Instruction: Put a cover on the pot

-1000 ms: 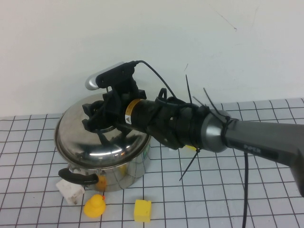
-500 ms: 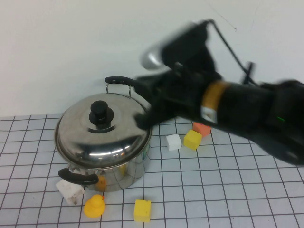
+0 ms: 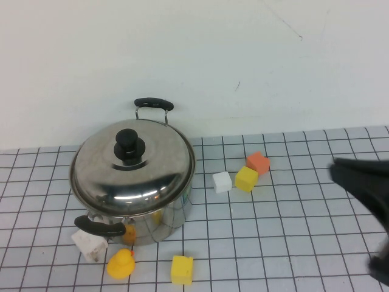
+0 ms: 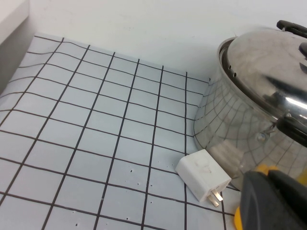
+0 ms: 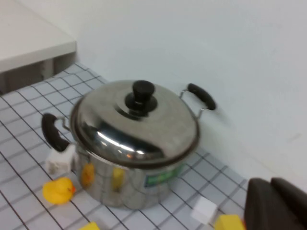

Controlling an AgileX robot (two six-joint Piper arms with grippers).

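Observation:
The steel pot (image 3: pixel 170 220) stands at the left of the table with its domed lid (image 3: pixel 143 179) resting on it, black knob (image 3: pixel 129 145) on top. It also shows in the right wrist view (image 5: pixel 129 179), lid (image 5: pixel 139 127) in place. My right gripper (image 5: pixel 271 188) is shut and empty, drawn back far to the right of the pot; its arm (image 3: pixel 364 182) is a dark blur at the right edge. My left gripper (image 4: pixel 271 191) is shut and empty, low beside the pot (image 4: pixel 230 139), out of the high view.
A white charger plug (image 3: pixel 90 244), a yellow duck (image 3: pixel 121 264) and a yellow block (image 3: pixel 182 269) lie in front of the pot. White (image 3: pixel 222 182), yellow (image 3: pixel 246 178) and orange (image 3: pixel 258 162) blocks lie to its right. The wall is close behind.
My right gripper let go of the lid knob, left the lid on the pot, and swung up and away to the right edge. The pot and lid have stayed still.

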